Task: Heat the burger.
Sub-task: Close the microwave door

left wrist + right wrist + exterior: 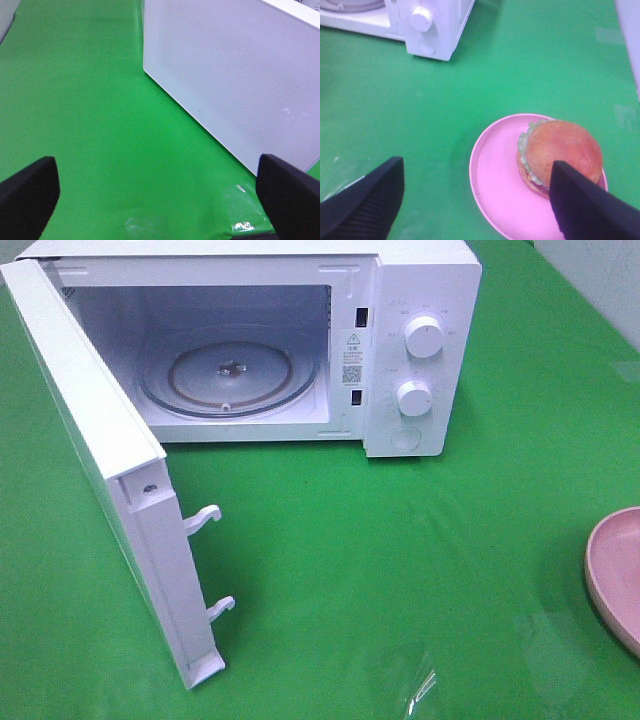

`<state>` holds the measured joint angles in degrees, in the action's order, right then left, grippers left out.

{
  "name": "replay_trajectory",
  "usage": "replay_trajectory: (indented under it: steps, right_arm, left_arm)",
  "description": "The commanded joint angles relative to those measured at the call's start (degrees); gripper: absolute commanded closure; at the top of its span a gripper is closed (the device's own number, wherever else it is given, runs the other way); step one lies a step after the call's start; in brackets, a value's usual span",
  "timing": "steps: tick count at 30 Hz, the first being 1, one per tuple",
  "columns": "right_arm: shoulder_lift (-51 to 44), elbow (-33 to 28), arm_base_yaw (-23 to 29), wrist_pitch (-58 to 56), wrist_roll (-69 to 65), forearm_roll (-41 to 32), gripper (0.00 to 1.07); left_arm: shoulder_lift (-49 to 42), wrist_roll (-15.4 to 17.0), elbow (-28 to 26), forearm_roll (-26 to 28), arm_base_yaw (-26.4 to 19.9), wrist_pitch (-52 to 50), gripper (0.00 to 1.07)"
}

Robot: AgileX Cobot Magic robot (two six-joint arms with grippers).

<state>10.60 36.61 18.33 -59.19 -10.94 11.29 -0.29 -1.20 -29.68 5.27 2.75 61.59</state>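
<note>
Green cloth is covering the table [420, 540]; the microwave [420, 360] is standing with door swung wide. Both my pincers are gaping, empty. My right pincer [475, 200] is hovering over the burger [560, 155] on its pink plate [495, 185], beside the microwave; next I am needing to descend and grip

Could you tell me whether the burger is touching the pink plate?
Touching. The right wrist view shows the burger sitting on the pink plate, toward one side of it.
</note>
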Motion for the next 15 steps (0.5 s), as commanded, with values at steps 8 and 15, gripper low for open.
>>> replay_trajectory:
  steps: [8, 15]
  right_arm:
    - [-9.1, -5.4, -8.0, 1.7, 0.9, -2.9, 0.31]
    - [-12.3, -8.4, -9.1, 4.2, 1.4, -3.8, 0.31]
  left_arm:
    - [-0.9, -0.2, 0.1, 0.0, -0.1, -0.2, 0.06]
    - [-0.8, -0.1, 0.1, -0.1, -0.1, -0.2, 0.06]
